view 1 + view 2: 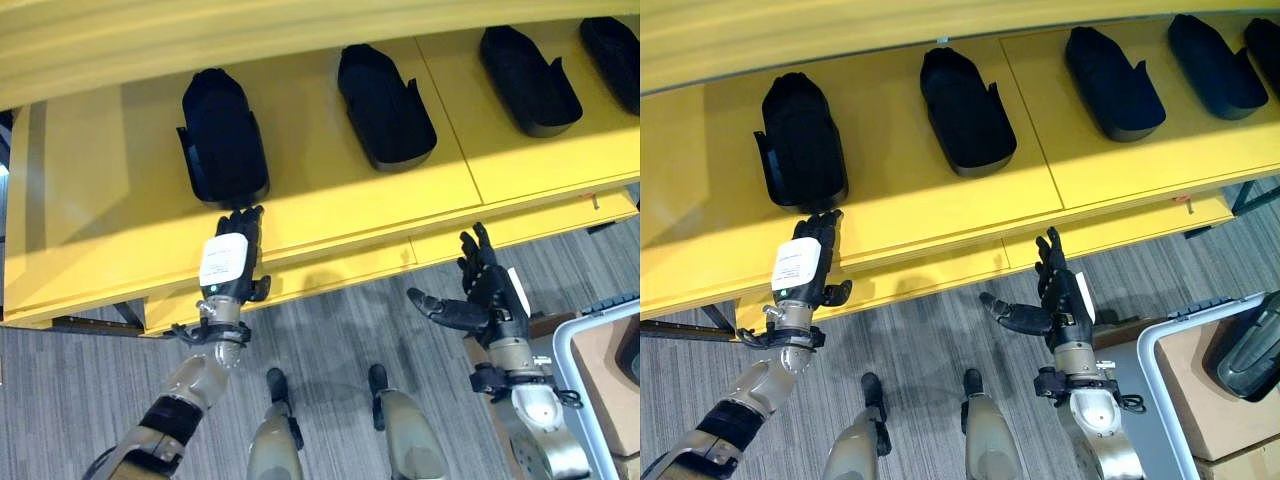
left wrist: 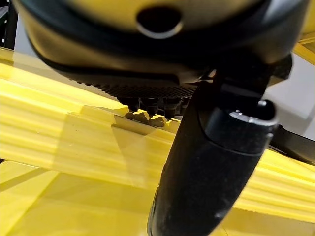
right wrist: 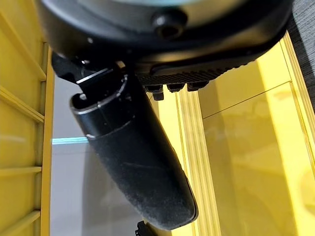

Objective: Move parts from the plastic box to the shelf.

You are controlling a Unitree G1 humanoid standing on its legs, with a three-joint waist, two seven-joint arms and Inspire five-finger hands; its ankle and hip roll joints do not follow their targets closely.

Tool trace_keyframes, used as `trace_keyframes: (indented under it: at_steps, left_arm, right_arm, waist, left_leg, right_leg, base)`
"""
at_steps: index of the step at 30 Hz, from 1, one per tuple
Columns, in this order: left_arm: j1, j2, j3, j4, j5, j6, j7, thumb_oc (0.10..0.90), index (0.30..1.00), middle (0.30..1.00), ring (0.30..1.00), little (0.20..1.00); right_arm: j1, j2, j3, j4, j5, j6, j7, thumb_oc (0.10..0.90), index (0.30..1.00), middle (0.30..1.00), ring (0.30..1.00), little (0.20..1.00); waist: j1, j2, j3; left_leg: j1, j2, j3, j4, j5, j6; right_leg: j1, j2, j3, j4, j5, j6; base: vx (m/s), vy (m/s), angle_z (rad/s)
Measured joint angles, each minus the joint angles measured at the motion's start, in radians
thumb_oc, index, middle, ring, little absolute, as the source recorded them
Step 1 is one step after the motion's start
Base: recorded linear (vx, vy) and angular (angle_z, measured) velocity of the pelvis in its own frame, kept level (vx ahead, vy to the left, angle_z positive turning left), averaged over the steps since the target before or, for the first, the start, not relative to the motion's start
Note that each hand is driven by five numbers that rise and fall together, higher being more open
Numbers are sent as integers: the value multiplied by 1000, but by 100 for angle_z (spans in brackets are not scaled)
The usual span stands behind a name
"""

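Note:
Several black moulded parts lie in a row on the yellow shelf; the leftmost part sits just beyond my left hand. That hand is open and empty, its straight fingers reaching over the shelf's front edge close to that part. My right hand is also open and empty, thumb spread, hovering over the floor below the shelf's front edge. The plastic box stands at the lower right with one black part lying in it. The left thumb shows against yellow shelf boards.
More parts occupy the shelf's middle and right. The shelf's left portion is bare. An upper yellow board overhangs the back. Grey carpet lies between shelf and box, and brown cardboard lines the box.

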Motion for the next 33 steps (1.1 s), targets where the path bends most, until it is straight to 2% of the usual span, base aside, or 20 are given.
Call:
trace_keyframes:
  at_steps: [14, 22, 26, 28, 33]
  left_arm:
    - [7, 2, -3, -8, 15, -7, -10, 900, 1000, 1000, 1000, 1000]
    - [201, 6, 73, -171, -39, -81, -92, 900, 1000, 1000, 1000, 1000]
    - [371, 10, 143, -314, -143, -118, -152, 900, 1000, 1000, 1000, 1000]
    - [417, 19, 156, -343, -155, -129, -166, 900, 1000, 1000, 1000, 1000]
    - [509, 19, 215, -398, -316, -146, -203, 900, 1000, 1000, 1000, 1000]
  right_arm:
    - [-3, 0, 0, 0, -1, 0, -8, 900, 1000, 1000, 1000, 1000]
    - [-10, 0, -8, 0, -21, 0, -8, 900, 1000, 1000, 1000, 1000]
    - [-11, 0, -25, -2, -36, 1, -8, 900, 1000, 1000, 1000, 1000]
    - [-10, -1, -32, -2, -36, 1, -8, 900, 1000, 1000, 1000, 1000]
    - [-36, -1, -34, -7, -37, 2, -4, 900, 1000, 1000, 1000, 1000]
  waist:
    - [4, 0, 0]
    - [7, 20, 3]
    - [5, 28, 1]
    - [6, 32, -1]
    - [9, 42, -7]
  left_leg:
    - [2, -1, 0, 0, 0, 0]
    - [57, 0, 3, -28, 4, -6]
    - [92, 0, 7, -50, 6, -7]
    - [97, 1, 4, -52, 6, -6]
    - [123, 4, 13, -54, 6, -6]
  right_leg:
    - [2, 0, 0, 0, 0, 0]
    - [63, 1, -5, -39, 2, 2]
    - [99, 4, -7, -64, 5, 3]
    - [106, 5, -10, -65, 5, 3]
    - [117, 12, 2, -56, 4, 3]
  base:
    - [0, 0, 0]
    - [2, -4, 0]
    - [10, -20, 0]
    - [8, -52, 3]
    - [-14, -65, -6]
